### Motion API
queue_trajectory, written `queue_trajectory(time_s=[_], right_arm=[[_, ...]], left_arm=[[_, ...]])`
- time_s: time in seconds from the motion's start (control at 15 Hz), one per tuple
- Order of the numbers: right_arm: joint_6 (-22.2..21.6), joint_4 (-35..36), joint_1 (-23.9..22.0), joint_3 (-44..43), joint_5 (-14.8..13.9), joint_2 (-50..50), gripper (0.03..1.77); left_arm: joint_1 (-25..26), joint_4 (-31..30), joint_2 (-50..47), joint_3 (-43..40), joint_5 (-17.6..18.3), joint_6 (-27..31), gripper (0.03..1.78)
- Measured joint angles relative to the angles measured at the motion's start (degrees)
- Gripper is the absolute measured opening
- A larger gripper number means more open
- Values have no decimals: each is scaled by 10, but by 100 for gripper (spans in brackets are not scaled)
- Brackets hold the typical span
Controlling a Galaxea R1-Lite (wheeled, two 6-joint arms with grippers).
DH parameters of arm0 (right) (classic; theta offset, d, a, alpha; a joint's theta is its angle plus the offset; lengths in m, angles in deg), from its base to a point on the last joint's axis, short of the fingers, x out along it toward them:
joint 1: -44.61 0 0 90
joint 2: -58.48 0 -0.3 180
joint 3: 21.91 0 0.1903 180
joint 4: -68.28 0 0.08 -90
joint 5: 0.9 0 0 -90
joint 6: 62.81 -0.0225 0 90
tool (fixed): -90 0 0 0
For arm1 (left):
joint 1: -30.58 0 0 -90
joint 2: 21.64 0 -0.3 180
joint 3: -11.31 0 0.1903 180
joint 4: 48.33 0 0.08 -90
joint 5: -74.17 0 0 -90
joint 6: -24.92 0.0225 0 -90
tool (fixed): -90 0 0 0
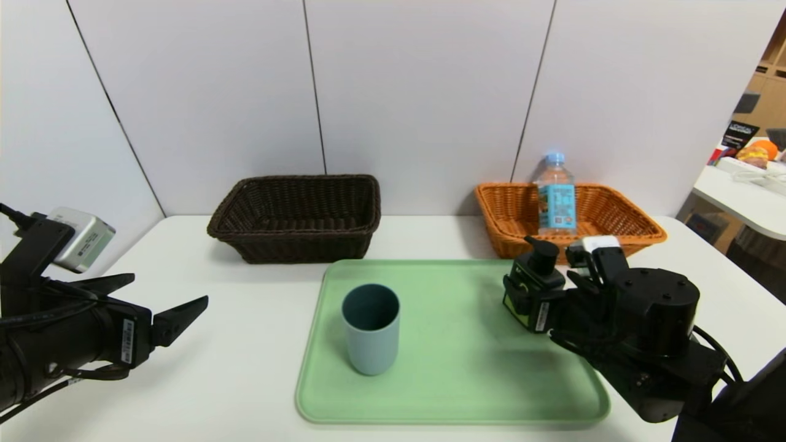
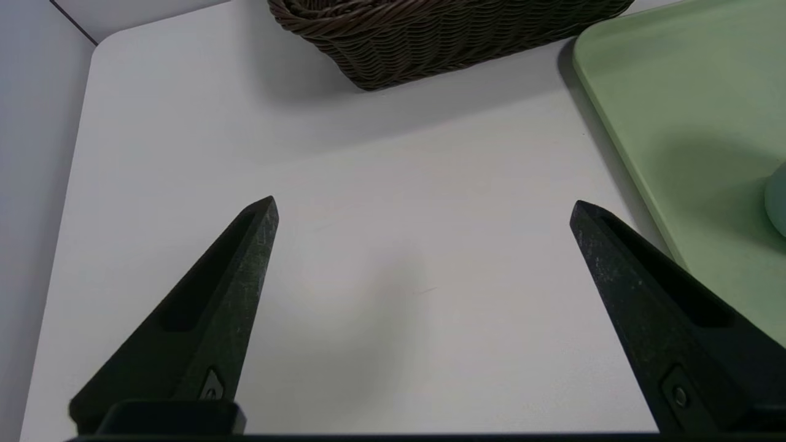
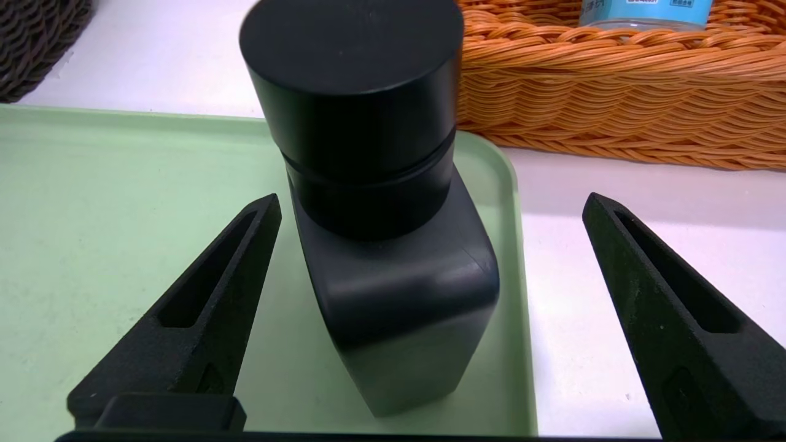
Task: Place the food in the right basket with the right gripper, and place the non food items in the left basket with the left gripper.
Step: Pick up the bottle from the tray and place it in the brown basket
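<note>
A clear water bottle (image 1: pixel 556 193) with a blue label stands upright inside the orange basket (image 1: pixel 626 221) at the back right. The dark brown basket (image 1: pixel 295 215) sits at the back left with nothing showing in it. A blue-grey cup (image 1: pixel 370 328) stands on the green tray (image 1: pixel 460 380). On the tray's far right corner stands a black bottle with a round cap. My right gripper (image 3: pixel 431 202) is open, and the black bottle (image 3: pixel 393 276) sits between its fingers without touching them. Over bare table at the left, my left gripper (image 2: pixel 424 205) is open and holds nothing.
The white table (image 1: pixel 245 344) ends at a grey panel wall behind the baskets. Its left rear corner (image 2: pixel 104 49) shows in the left wrist view. A second white table (image 1: pixel 746 199) with clutter stands off to the right. The tray's edge (image 2: pixel 620 141) lies beside the left gripper.
</note>
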Motion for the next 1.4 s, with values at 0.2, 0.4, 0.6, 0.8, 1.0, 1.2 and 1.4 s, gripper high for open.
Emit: queue_trajectory(time_s=[0.2,0.4,0.6,0.8,1.0,1.2,1.4], right_arm=[[-1,7,-1,2,0,-16,170],[-2,13,-1,0,0,-22,136],[-5,19,-1,2,0,-26,96],[-4,19,0,3,0,-27,61],[0,18,3,1,0,-21,62],[9,10,21,-9,0,4,62],[43,-38,55,-48,-1,53,62]], left_arm=[[0,0,1,1,0,0,169],[0,0,3,1,0,0,169],[-1,0,4,3,0,0,169],[-2,0,4,3,0,0,169],[-3,0,4,1,-1,0,169],[-3,0,4,0,-2,0,169],[-3,1,3,-3,-3,0,169]])
